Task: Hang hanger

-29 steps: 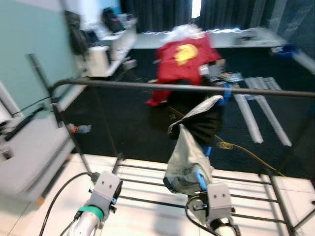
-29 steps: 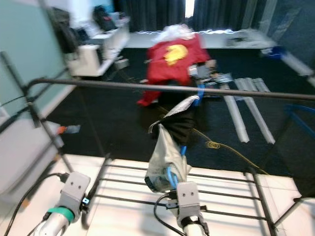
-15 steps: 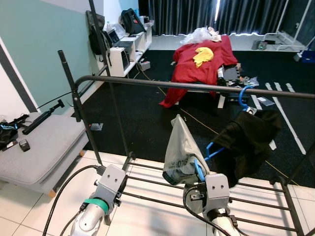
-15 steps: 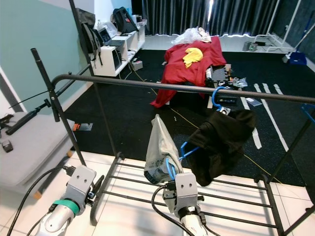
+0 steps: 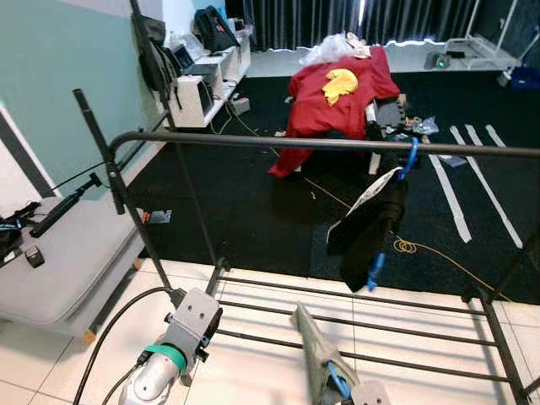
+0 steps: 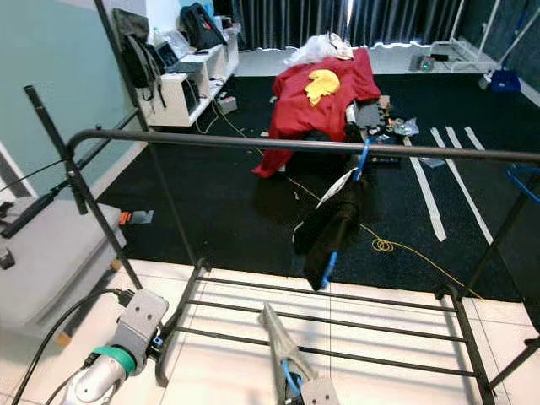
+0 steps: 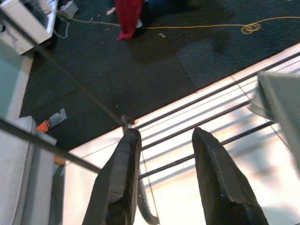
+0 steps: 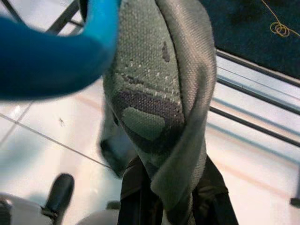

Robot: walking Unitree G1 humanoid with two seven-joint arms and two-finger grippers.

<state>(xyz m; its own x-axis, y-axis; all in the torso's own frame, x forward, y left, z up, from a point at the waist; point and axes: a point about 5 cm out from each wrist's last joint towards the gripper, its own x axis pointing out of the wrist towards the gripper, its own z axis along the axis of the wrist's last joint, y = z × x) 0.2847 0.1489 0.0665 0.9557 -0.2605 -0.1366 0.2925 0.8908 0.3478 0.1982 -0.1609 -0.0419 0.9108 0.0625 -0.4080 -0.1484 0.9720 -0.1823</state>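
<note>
The blue hanger [image 8: 51, 47] with its grey-green garment [image 5: 314, 350] sits low over the rack's floor bars, well below the rail [image 5: 278, 143]; the right gripper [image 8: 173, 197] has its jaws clamped on the cloth. Lifted carelessly, the hook could miss the rail or snag the dark garment [image 5: 364, 228] already hanging there. The left gripper [image 7: 164, 178], jaws apart, holds nothing.

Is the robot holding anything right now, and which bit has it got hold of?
The right gripper pinches the grey-green garment on a blue hanger by its lower end. The left gripper holds nothing.

I see a matt dark metal rail [image 5: 278, 143] carrying a blue plastic hanger [image 5: 410, 159] with black cloth [image 5: 371, 224]. The floor tiles [image 5: 51, 354] look glossy; the grey cloth [image 8: 159, 89] at my right end effector is coarse-woven.
</note>
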